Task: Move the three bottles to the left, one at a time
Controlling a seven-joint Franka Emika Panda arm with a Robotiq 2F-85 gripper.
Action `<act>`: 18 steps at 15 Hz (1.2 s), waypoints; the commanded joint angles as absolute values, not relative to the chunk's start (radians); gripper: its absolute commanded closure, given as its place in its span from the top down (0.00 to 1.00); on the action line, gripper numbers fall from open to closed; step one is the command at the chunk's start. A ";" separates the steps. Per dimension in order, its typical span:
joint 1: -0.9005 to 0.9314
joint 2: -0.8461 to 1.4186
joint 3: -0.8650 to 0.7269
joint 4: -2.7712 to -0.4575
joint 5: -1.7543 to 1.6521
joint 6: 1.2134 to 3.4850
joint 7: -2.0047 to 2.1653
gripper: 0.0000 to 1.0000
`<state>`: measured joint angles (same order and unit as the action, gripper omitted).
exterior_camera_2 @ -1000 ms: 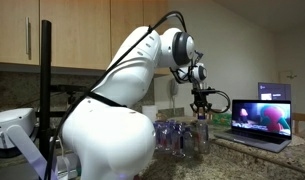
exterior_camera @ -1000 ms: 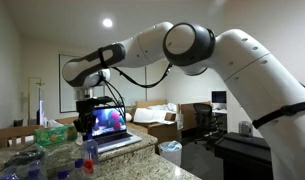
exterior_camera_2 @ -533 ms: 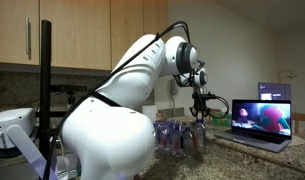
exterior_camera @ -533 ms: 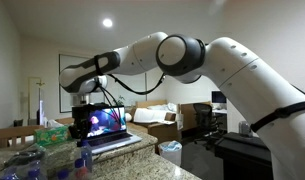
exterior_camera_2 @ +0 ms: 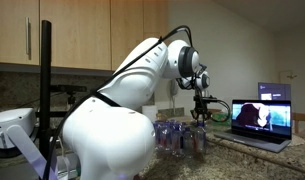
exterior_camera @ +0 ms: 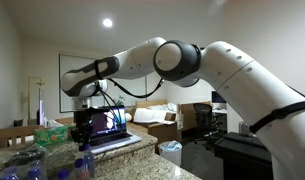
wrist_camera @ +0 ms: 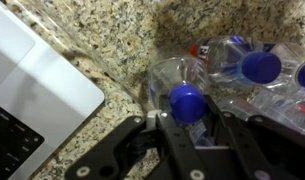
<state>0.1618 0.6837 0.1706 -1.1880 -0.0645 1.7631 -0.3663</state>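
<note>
The blue-capped bottle (wrist_camera: pixel 187 101) stands upright between my fingers, its cap showing just below my hand (wrist_camera: pixel 186 124). As far as the wrist view shows, the fingers are drawn in against its blue cap, so I judge that I am gripping it. I cannot tell whether its base rests on the granite desk (wrist_camera: pixel 102 40) or hangs just clear. The neighbouring bottles (wrist_camera: pixel 260 68) crowd right beside it on one side, perhaps touching it. The open laptop (wrist_camera: pixel 32 95) lies near on the other side.

To do this carry well, I should hold the cap only firmly enough that it does not slip. I should finish lowering it beside the cluster without knocking a neighbour over. I should keep the bottle upright, steer clear of the laptop's edge and set it down flat before letting go. In an exterior view the hand (exterior_camera_2: pixel 199 118) sits low over the cluster.
</note>
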 commanded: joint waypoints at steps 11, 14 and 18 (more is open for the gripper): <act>0.156 0.705 0.162 -1.162 -0.028 1.697 -0.324 0.13; 0.156 0.719 0.164 -1.157 -0.026 1.700 -0.323 0.13; 0.158 0.734 0.164 -1.148 -0.027 1.701 -0.323 0.13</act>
<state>0.1572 0.7169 0.1632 -1.1800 -0.0456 1.7215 -0.3435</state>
